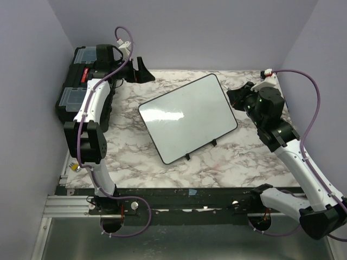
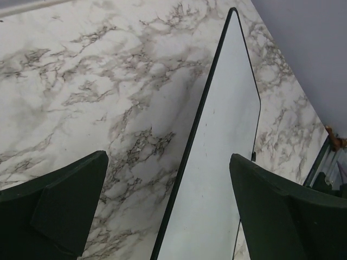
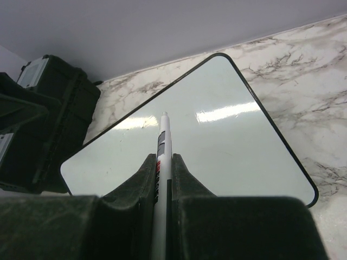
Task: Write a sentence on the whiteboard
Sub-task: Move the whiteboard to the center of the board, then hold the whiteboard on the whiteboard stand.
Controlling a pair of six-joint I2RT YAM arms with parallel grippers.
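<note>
Pre-writing: whiteboard [image 1: 187, 116] stood blank | right end effector [image 3: 162, 158] gripped marker pen [image 3: 164, 138], left end effector [image 2: 168, 160] gaped empty | next, judged: tip needed lowering onto board.

Nothing legible; red lettering on pen [image 3: 161, 162] (blurred); red label on toolbox [image 1: 76, 82] unreadable

Lower barrel of the marker [image 3: 164, 135] is buried between the right gripper [image 3: 163, 160] fingers, and the red print on it is too blurry to read. That gripper also hides the whiteboard [image 3: 227, 146] near edge. In the left wrist view the frame bottom chops the board off. The toolbox [image 3: 49, 119] runs off the left side of the right wrist view.
</note>
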